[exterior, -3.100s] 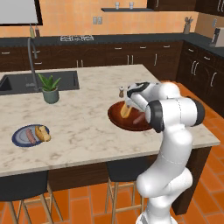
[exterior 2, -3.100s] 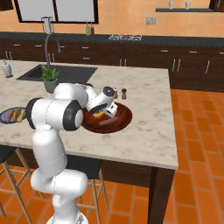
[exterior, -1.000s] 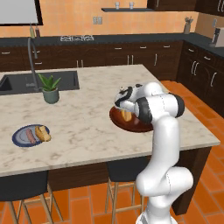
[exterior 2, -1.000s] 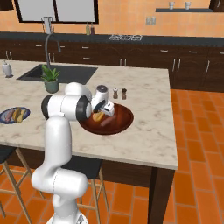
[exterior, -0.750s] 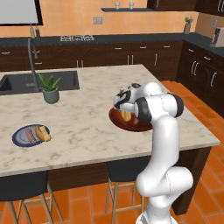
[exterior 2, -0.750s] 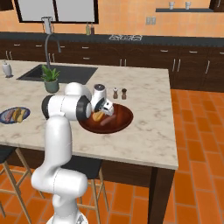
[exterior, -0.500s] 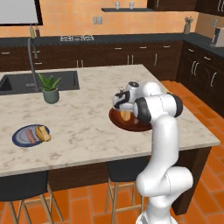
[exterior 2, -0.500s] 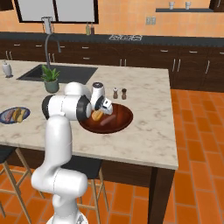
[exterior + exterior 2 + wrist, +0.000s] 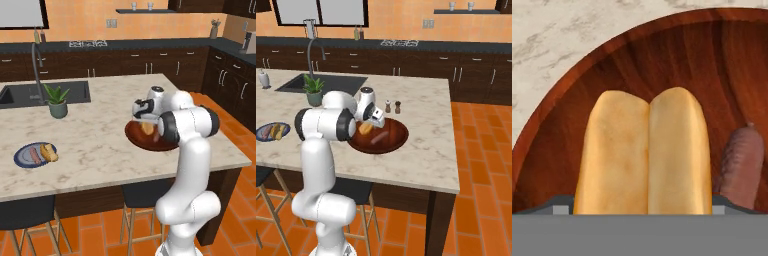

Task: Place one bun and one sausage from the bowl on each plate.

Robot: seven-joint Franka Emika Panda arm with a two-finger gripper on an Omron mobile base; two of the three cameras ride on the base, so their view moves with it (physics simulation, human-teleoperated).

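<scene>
The bowl [image 9: 572, 85] holds a sausage [image 9: 741, 165], and the fingers [image 9: 642, 207] clamp the bun [image 9: 644, 155] above it.

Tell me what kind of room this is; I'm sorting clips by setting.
A home-style kitchen, rendered: a marble-look island counter with a sink and tall faucet, and dark cabinets along the orange back wall.

I stand in a home kitchen; a marble-topped island [image 9: 100, 135] fills the middle of my left base view; a sink [image 9: 30, 94] with a curved tap [image 9: 36, 55] lies at upper left; dark cabinets [image 9: 466, 70] line the orange back wall; stools [image 9: 30, 215] sit below.
</scene>
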